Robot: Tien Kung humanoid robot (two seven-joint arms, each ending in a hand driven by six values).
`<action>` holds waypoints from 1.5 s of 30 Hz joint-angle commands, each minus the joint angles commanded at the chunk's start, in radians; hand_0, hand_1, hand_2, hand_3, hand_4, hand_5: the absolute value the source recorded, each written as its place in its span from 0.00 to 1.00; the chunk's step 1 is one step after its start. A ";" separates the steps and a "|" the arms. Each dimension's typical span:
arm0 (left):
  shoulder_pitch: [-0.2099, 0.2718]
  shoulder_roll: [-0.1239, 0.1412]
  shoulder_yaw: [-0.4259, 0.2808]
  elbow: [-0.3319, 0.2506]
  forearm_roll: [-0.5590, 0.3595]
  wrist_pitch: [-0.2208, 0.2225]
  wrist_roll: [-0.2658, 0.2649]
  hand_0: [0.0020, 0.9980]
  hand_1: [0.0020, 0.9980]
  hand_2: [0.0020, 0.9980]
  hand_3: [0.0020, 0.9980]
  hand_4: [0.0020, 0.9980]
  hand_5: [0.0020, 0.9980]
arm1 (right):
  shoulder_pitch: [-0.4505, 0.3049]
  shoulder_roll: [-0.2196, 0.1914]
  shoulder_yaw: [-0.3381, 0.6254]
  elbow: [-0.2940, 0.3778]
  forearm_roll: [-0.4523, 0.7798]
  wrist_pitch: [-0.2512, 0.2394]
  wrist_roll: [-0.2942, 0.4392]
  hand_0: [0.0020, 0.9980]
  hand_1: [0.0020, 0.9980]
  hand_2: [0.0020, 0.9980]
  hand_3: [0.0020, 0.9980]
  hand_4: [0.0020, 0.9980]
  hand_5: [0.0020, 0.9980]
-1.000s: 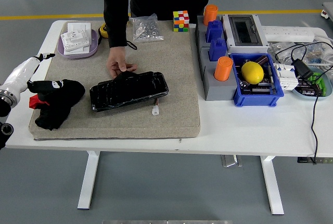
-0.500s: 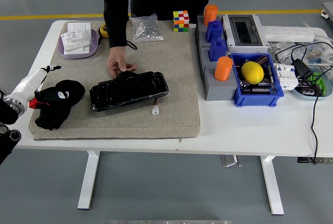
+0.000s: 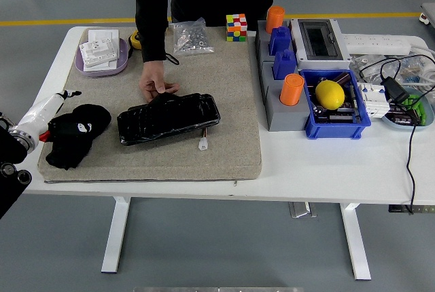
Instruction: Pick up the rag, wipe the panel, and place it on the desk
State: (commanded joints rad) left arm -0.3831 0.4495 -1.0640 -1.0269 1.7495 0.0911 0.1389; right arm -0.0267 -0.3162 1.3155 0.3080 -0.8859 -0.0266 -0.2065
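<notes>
The black rag (image 3: 76, 134) lies bunched on the left end of the grey mat (image 3: 224, 102). My left hand (image 3: 49, 131) rests at the rag's left edge, with its white forearm slanting up along the mat's edge. The black hand blends into the black cloth, so its grip cannot be made out. The glossy black panel (image 3: 170, 117) lies in the middle of the mat, with a small white plug (image 3: 203, 144) on a wire at its near side. A person's hand (image 3: 156, 87) rests on the middle of the panel's far edge. My right arm is out of view.
A purple tray of white parts (image 3: 102, 53), a bag of screws (image 3: 190, 37) and a colour cube (image 3: 236, 26) stand along the back. Grey holders with orange and blue cylinders (image 3: 282, 68), a blue bin holding a lemon (image 3: 331, 95), a breaker box and cables fill the right side.
My left arm has shifted down and towards the table's near edge, and more of its shoulder shows at the lower left. The rag looks unchanged. The panel and the person's hand have not moved.
</notes>
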 joint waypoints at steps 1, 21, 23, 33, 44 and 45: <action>-0.001 -0.001 0.002 0.002 0.001 0.001 0.000 0.80 0.91 0.95 0.89 0.89 0.35 | 0.000 0.000 0.001 0.000 0.000 0.000 0.000 0.69 0.45 0.64 0.62 1.00 0.70; -0.020 -0.019 0.055 0.043 0.026 0.045 0.018 0.42 0.45 0.82 0.70 0.64 0.13 | 0.001 0.001 0.046 0.001 -0.016 -0.007 0.003 0.69 0.45 0.64 0.62 1.00 0.70; -0.019 -0.019 0.056 0.044 0.029 0.053 0.022 0.42 0.45 0.82 0.70 0.64 0.13 | 0.001 0.002 0.052 0.001 -0.018 -0.008 0.003 0.69 0.45 0.64 0.62 1.00 0.70; -0.020 -0.013 0.060 0.044 0.040 0.091 0.019 0.37 0.34 0.74 0.56 0.48 0.07 | 0.002 -0.001 0.064 -0.001 -0.023 -0.008 0.002 0.69 0.45 0.64 0.62 1.00 0.70; -0.012 -0.015 0.065 0.035 0.007 0.159 -0.010 0.27 0.18 0.53 0.40 0.21 0.00 | 0.005 0.000 0.069 -0.002 -0.026 -0.010 0.003 0.69 0.45 0.64 0.62 1.00 0.70; -0.010 -0.015 0.066 0.033 -0.002 0.164 -0.013 0.27 0.18 0.53 0.40 0.21 0.00 | 0.005 0.000 0.069 -0.002 -0.026 -0.010 0.003 0.69 0.45 0.64 0.62 1.00 0.70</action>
State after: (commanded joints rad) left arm -0.3935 0.4349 -0.9984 -0.9942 1.7473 0.2551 0.1258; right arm -0.0220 -0.3161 1.3849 0.3058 -0.9116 -0.0366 -0.2033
